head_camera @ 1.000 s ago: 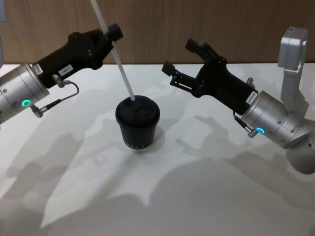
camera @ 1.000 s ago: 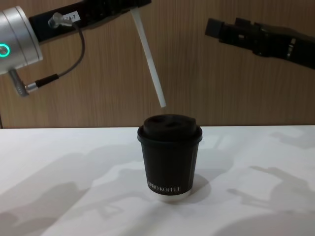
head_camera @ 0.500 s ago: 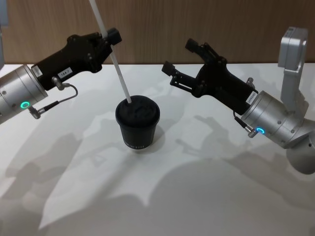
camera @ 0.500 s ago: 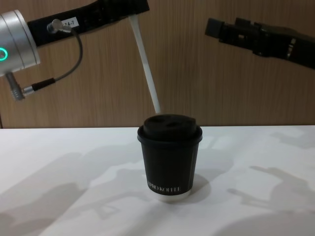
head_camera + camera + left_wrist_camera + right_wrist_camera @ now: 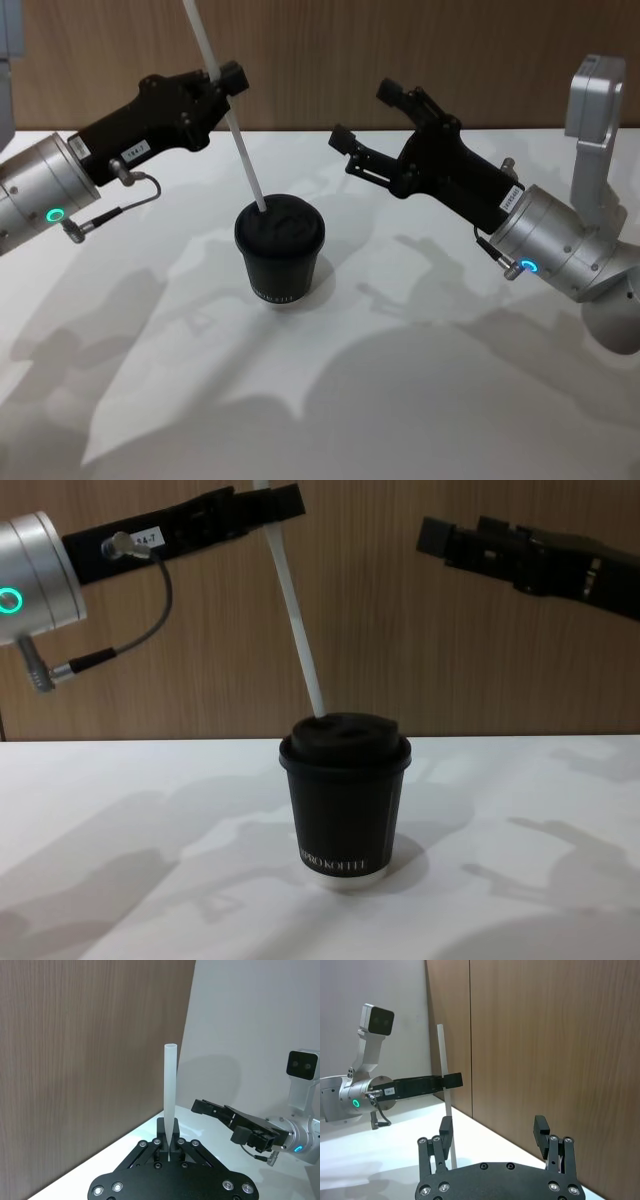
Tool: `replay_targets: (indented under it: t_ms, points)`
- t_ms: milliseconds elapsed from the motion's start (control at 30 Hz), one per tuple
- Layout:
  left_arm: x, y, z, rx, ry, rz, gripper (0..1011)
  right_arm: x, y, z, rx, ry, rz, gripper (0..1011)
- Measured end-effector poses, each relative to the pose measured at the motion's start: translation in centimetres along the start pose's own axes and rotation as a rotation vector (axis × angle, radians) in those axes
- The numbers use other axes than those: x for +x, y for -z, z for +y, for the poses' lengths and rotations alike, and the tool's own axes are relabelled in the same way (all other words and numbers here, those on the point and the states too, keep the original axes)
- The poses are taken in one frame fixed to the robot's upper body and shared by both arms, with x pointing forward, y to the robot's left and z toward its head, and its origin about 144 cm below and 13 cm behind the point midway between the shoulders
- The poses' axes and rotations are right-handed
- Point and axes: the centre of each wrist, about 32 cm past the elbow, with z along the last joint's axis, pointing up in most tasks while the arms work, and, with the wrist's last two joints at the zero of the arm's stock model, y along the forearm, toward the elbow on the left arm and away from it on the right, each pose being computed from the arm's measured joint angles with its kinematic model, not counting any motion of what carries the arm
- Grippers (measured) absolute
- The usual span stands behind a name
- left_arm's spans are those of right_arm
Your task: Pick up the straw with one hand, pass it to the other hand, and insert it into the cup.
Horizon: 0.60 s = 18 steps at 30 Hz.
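A white worktop, crossed by soft grey shadows, takes up the near ground. Toward its middle stands the cup, black paper with small white lettering low on its side and a white bottom rim. It is upright and capped with a black domed lid. The straw, white and straight, leans over it, its lower tip meeting the top of the lid on the left part of the dome and its upper end tilting up toward the left. Whether the tip has passed through the lid's opening cannot be told. Above and left of the cup, the left end effector, black with a white label, silver wrist and green ring, is clamped on the straw well up its length. To the right of the cup, the right end effector hangs with its fingers spread, gripping nothing, well apart from straw and cup. Behind everything runs a brown wood-panelled wall.
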Motion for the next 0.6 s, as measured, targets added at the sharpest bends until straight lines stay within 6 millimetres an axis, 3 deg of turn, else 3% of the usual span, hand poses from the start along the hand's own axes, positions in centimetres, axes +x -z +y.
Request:
replay_targets:
  t_ms: [600]
  points:
    - [0.65, 0.70, -0.46, 0.006, 0.001, 0.005, 18, 0.00, 0.00, 0.00, 0.000, 0.000, 0.000, 1001]
